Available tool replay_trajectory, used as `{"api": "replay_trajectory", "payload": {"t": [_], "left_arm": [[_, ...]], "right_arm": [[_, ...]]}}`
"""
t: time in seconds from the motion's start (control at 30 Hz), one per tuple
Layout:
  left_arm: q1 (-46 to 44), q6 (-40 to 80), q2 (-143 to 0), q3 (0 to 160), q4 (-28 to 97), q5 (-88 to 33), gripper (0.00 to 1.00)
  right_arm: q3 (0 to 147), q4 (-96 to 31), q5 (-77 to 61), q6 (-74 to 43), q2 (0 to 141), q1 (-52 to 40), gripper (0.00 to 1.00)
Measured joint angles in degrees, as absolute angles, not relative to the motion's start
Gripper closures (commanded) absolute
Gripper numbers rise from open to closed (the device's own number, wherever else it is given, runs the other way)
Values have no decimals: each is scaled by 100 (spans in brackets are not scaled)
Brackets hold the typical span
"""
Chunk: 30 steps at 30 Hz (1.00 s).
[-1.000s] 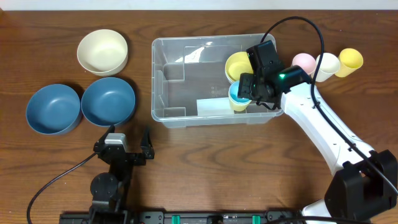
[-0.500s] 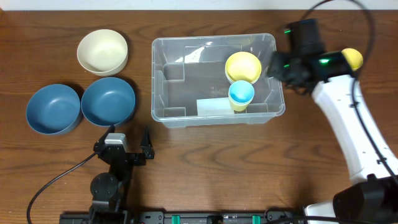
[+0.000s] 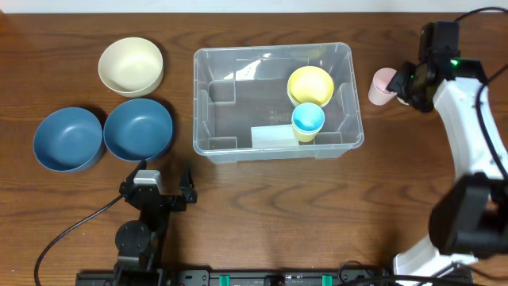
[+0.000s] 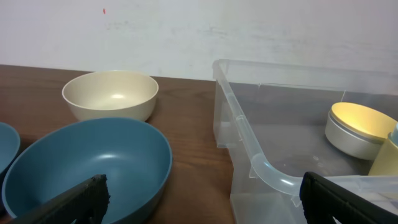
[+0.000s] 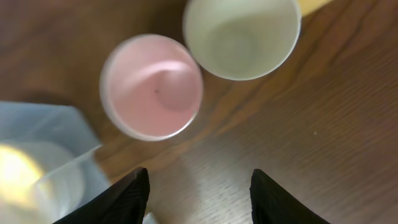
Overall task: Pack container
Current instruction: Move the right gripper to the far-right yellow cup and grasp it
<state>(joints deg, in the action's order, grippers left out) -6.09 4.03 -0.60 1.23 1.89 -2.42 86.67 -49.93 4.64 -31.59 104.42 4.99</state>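
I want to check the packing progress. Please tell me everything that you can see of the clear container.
The container is a large bin of clear plastic, rectangular with rounded corners and a rimmed edge. It has no lid on. It stands upright on the wooden table, near the middle. A pale label lies on its floor. A yellow bowl and a blue cup sit at its right end, and the rest is bare.

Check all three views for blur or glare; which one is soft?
Overhead: sharp apart from the motion-blurred right arm, evenly lit, only faint reflections on the container. Left wrist: crisp, the blue bowl in focus. Right wrist: the soft one, with the pink cup smeared and the container corner a pale blur.
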Motion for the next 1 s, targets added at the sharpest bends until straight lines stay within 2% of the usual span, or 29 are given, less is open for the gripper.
{"api": "replay_trajectory", "payload": {"t": [0.2, 1.0], "left_arm": [[-609, 403, -60, 123, 189, -242, 2], [-609, 403, -60, 123, 191, -242, 2]], "right_arm": [[8667, -4799, 416, -3275, 11120, 578, 49], [8667, -4442, -27, -3395, 11375, 578, 56]]}}
